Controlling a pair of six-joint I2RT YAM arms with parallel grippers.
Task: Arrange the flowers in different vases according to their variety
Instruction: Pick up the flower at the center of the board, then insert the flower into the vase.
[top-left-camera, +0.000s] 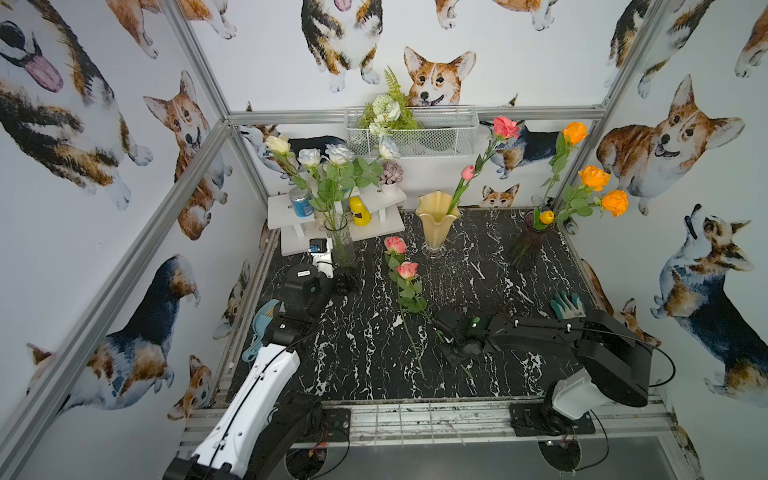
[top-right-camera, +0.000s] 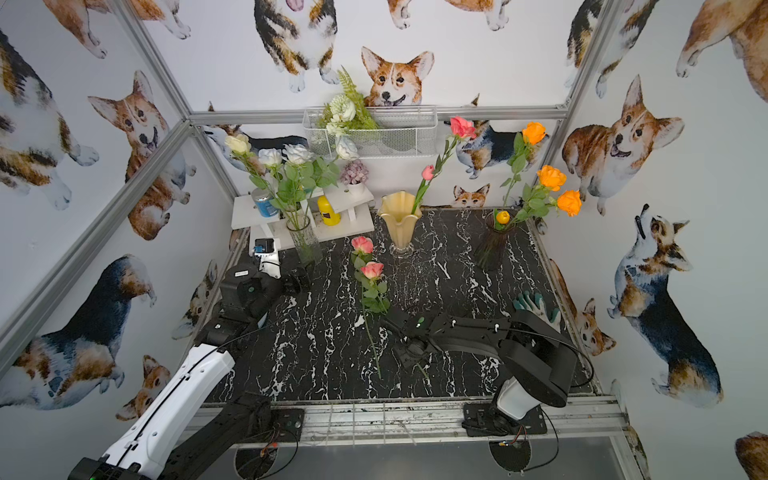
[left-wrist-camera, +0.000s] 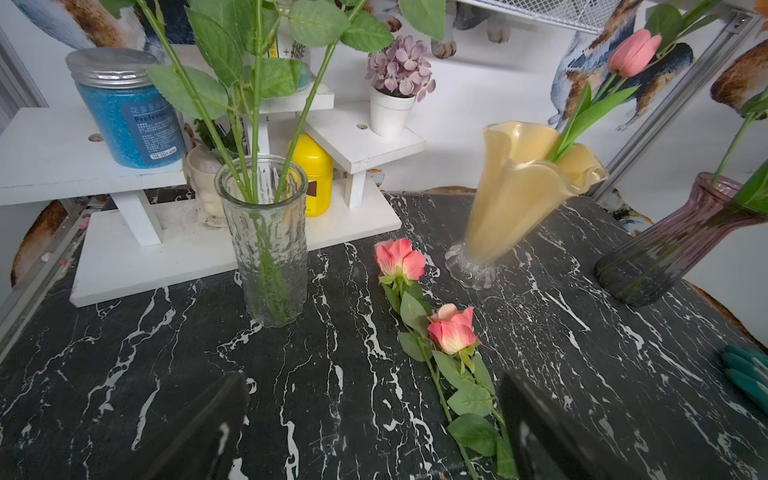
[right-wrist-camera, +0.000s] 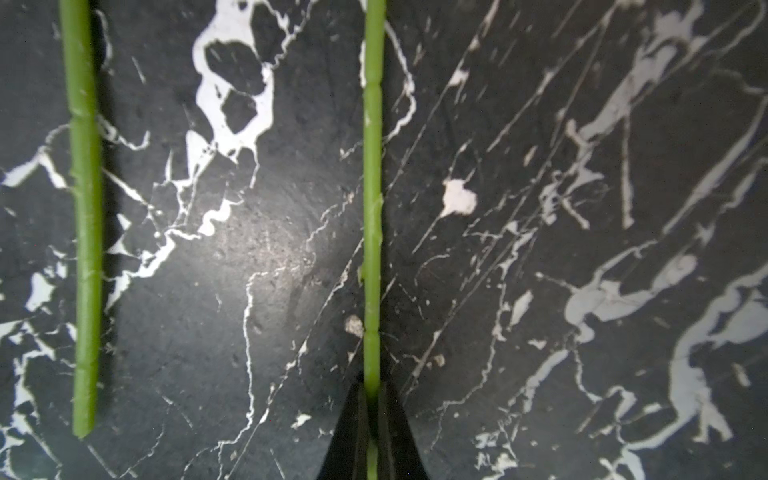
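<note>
the blue jar (left-wrist-camera: 124, 108) read "profess…". the right gripper (right-wrist-camera: 372, 392) was clamped on one stem (right-wrist-camera: 372, 208) of two pink roses (top-left-camera: 407, 270) lying on the table (right-wrist-camera: 540, 291). the second stem (right-wrist-camera: 85, 249) lay beside it. the left gripper (left-wrist-camera: 370, 432) stood apart, with three vases (left-wrist-camera: 266, 249) ahead.

In the left wrist view the cream vase (left-wrist-camera: 515, 199) shows its ruffled rim clearly, the white roses' stems (left-wrist-camera: 257, 124) lose their heads past the frame edge, and the purple vase (left-wrist-camera: 665, 249), at two o'clock on the table (top-left-camera: 353, 332), is clipped. In both top views the right gripper (top-left-camera: 457, 355), near five o'clock, seemingly covers the stem (right-wrist-camera: 372, 208); its fingertips are hidden
</note>
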